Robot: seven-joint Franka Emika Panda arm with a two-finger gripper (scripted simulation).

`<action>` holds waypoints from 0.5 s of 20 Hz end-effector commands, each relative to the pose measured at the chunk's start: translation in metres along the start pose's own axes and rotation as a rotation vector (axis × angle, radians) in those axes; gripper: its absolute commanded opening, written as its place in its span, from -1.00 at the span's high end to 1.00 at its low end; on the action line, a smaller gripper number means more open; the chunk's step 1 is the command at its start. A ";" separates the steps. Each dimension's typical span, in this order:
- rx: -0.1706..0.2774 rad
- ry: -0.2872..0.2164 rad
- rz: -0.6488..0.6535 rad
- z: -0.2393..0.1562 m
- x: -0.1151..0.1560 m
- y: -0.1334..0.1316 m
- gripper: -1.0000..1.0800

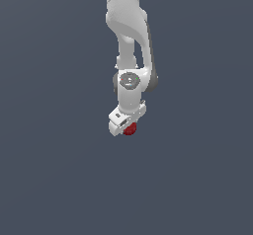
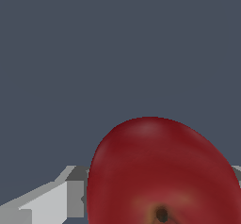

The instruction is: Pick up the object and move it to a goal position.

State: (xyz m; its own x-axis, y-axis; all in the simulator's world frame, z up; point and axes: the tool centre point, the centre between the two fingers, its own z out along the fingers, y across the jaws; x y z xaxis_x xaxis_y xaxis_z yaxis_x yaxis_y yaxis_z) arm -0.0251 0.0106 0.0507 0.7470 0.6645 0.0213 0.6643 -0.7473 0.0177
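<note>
White arm hangs down mid-frame in ext. view w/ gripper angled toward ext. view's left, dark-red apple-like ball tucked right under it & partly hidden, filling wrist cam beside a grey finger, but can't tell if fingers actually clamp it.

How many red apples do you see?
1. The red apple sits right under the white pincer at the end of the arm; the wrist view shows it up close, between the pincer's fingers. The arm could hide something behind it, but no other apple shows.
</note>
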 end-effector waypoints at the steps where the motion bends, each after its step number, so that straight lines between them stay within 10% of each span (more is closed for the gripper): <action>1: -0.019 0.024 -0.002 -0.006 0.012 0.000 1.00; 10: -0.145 0.185 -0.013 -0.047 0.085 -0.002 1.00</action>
State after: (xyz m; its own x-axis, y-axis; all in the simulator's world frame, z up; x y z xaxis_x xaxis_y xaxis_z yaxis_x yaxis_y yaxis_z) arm 0.0249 0.0568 0.0883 0.7220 0.6711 0.1683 0.6574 -0.7412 0.1356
